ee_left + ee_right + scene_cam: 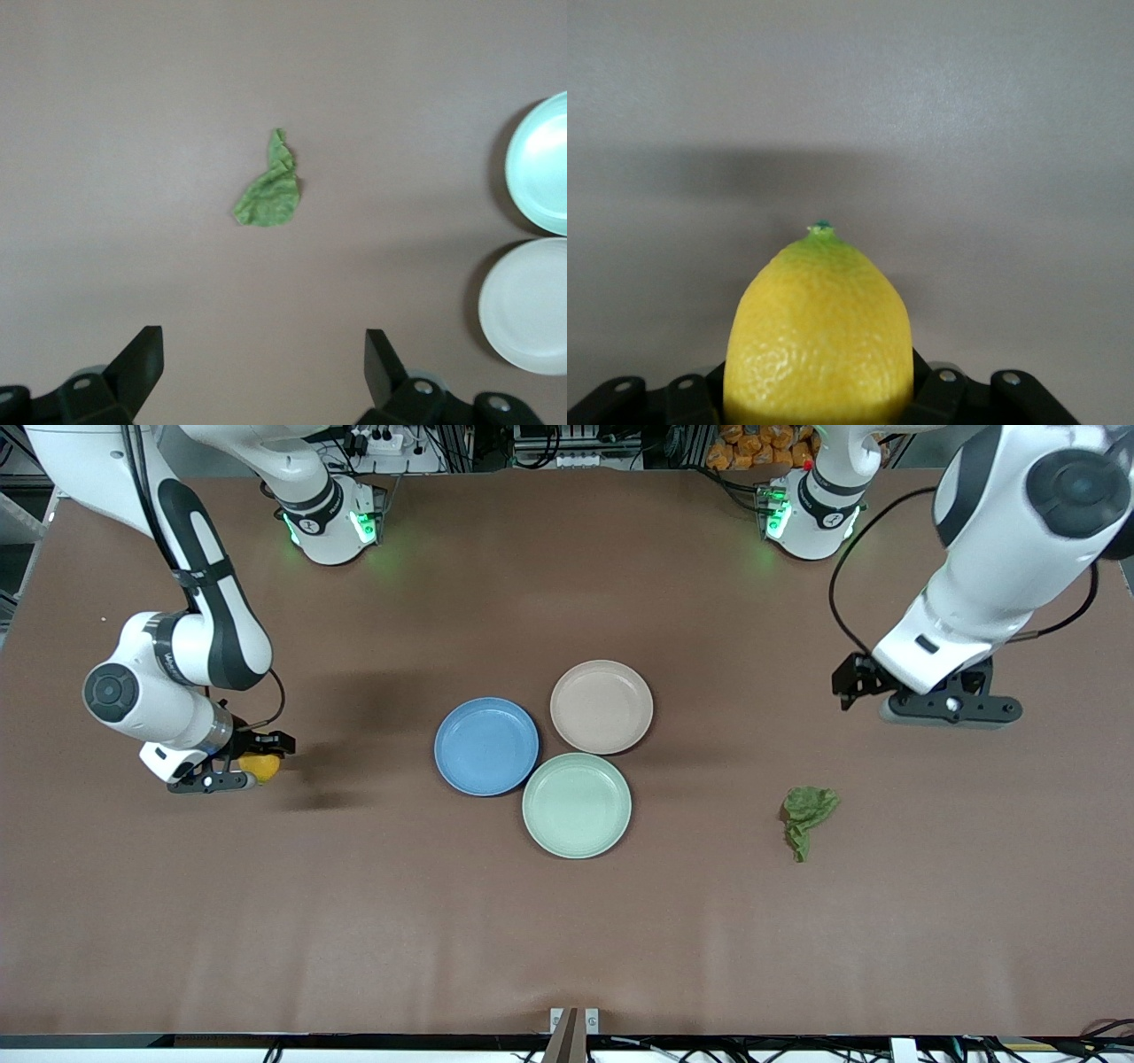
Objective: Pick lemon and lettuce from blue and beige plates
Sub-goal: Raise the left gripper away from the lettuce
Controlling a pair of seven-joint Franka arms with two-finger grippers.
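My right gripper [252,769] is shut on the yellow lemon [262,765], low over bare table toward the right arm's end; the lemon fills the right wrist view [819,328]. The dark green lettuce [806,810] lies on the bare table toward the left arm's end, on no plate. My left gripper [948,707] is open and empty, up over the table beside the lettuce [268,190]; its fingers [142,359] stand wide apart. The blue plate [486,746] and the beige plate [601,707] sit empty at the table's middle.
An empty mint-green plate [577,804] touches both plates and lies nearer to the front camera. It [542,164] and the beige plate [529,305] show at the edge of the left wrist view. The brown table [567,939] is bare elsewhere.
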